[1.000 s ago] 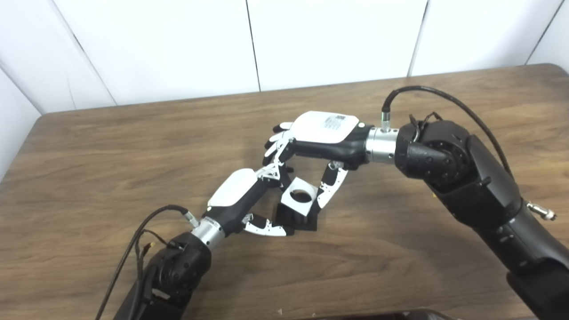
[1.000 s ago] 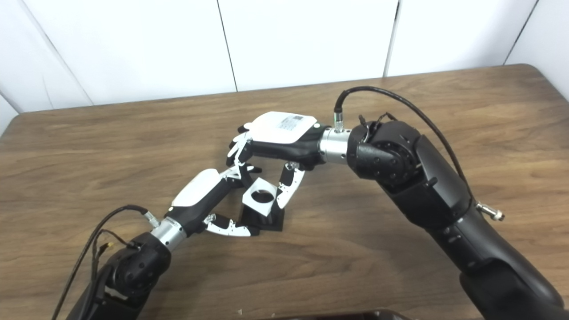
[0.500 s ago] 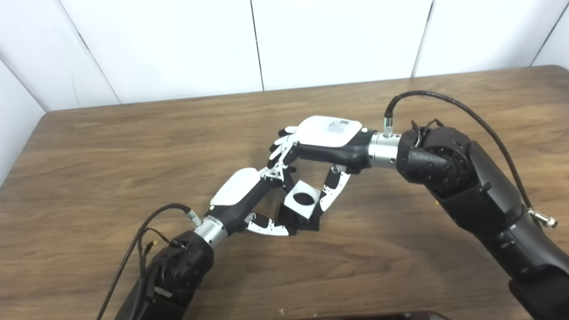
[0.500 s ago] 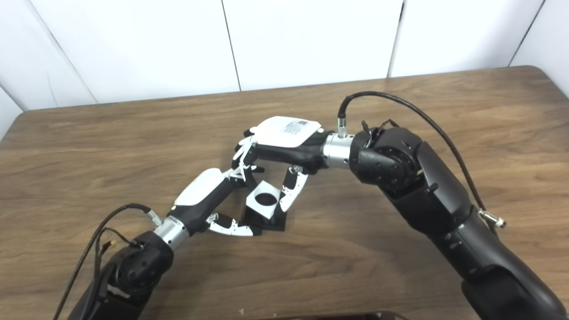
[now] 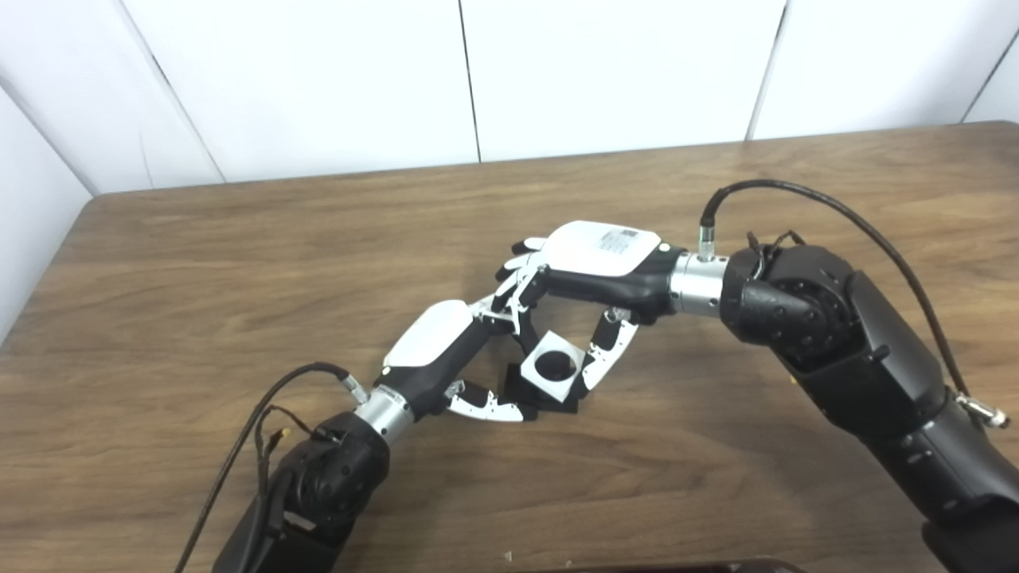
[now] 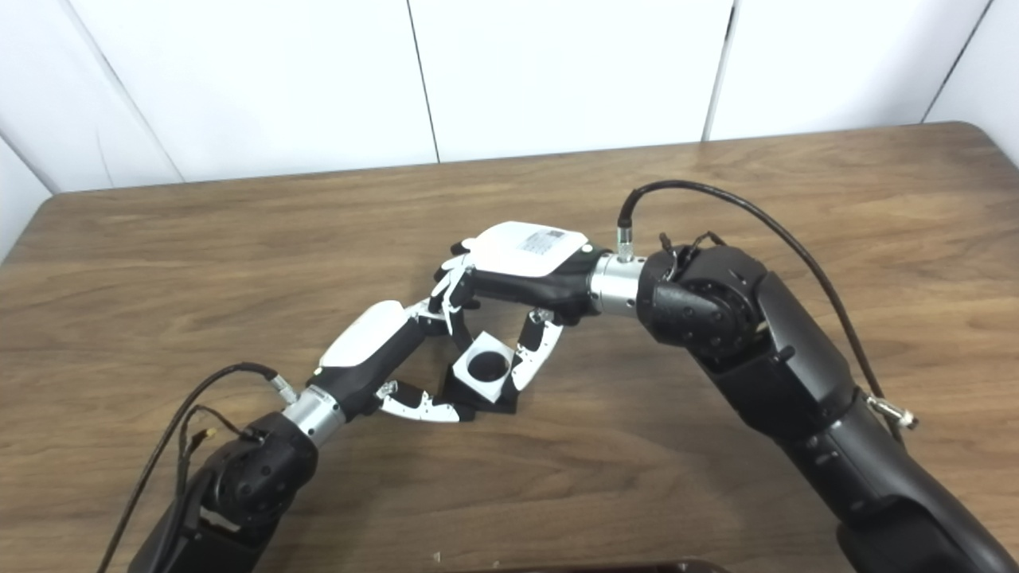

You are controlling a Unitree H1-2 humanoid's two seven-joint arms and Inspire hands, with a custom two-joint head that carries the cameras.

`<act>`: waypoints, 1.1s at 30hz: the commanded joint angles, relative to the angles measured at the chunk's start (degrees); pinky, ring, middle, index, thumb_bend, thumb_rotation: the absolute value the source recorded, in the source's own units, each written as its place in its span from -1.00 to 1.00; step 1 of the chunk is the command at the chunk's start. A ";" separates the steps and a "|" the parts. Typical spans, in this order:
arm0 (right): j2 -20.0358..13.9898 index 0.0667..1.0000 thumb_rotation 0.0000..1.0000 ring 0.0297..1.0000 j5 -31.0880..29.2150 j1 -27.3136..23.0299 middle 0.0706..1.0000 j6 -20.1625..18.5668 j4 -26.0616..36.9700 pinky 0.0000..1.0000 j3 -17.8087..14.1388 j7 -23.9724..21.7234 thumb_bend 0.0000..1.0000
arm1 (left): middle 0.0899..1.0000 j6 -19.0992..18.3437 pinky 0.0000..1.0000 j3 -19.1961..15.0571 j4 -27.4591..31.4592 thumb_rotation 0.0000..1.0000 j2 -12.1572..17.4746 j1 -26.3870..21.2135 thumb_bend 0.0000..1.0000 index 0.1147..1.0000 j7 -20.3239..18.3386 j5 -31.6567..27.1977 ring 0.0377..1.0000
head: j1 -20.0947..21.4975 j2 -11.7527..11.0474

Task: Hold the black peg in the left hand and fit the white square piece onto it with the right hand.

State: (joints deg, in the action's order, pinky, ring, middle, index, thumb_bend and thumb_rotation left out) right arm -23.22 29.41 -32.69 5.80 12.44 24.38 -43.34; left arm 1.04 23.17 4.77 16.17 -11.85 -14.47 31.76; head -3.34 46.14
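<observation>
Brown wood-grain table (image 5: 199, 263) against white wall panels, both arms meeting near the middle. Right hand (image 5: 593, 270) pinches the white square piece with round hole (image 5: 553, 365) between thumb and fingers, tilted, hole showing black, sitting on the black peg block (image 5: 549, 398). Left hand (image 5: 446, 350) closed around that black block, thumb along its near side, block resting on the table.

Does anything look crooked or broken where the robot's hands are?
Nothing looks broken. The white square piece sits tilted on the black peg block, not lying level, with black showing through its round hole. Right hand grips it; left hand steadies the block.
</observation>
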 commanded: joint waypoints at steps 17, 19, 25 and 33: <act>-0.39 -0.11 -0.72 0.81 -0.01 -2.00 0.59 0.39 0.73 0.96 -0.85 1.26 0.04 | 0.80 -0.19 0.82 0.96 0.74 -0.83 0.19 0.84 0.04 -0.14 -1.25 1.53 0.91 | -0.06 1.02; -0.24 -0.11 -0.72 0.81 0.02 -1.84 0.59 0.65 0.39 0.96 -0.84 1.60 0.04 | 0.80 -0.39 0.82 0.98 0.89 -0.83 0.15 0.93 0.04 -0.14 -1.37 1.56 0.91 | -0.08 1.11; 0.31 -0.11 -0.72 0.78 0.27 -0.95 0.57 1.52 -1.32 0.93 -0.73 3.57 0.04 | 0.81 -0.79 0.85 1.09 1.29 -0.83 0.12 1.08 0.04 -0.14 -1.49 1.74 0.91 | 0.10 1.47; 1.13 -0.11 -0.72 0.76 1.62 0.07 0.55 3.43 -4.09 0.88 0.02 6.56 0.04 | 0.81 -0.82 0.85 1.20 1.36 -0.83 0.04 1.02 0.04 -0.14 -1.57 1.45 0.91 | -0.10 1.75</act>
State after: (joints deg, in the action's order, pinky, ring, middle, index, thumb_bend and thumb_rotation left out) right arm -22.41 30.80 -30.63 7.68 8.10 24.72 -38.53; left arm 0.44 23.42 5.81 15.84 -11.08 -14.46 31.82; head -3.43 47.81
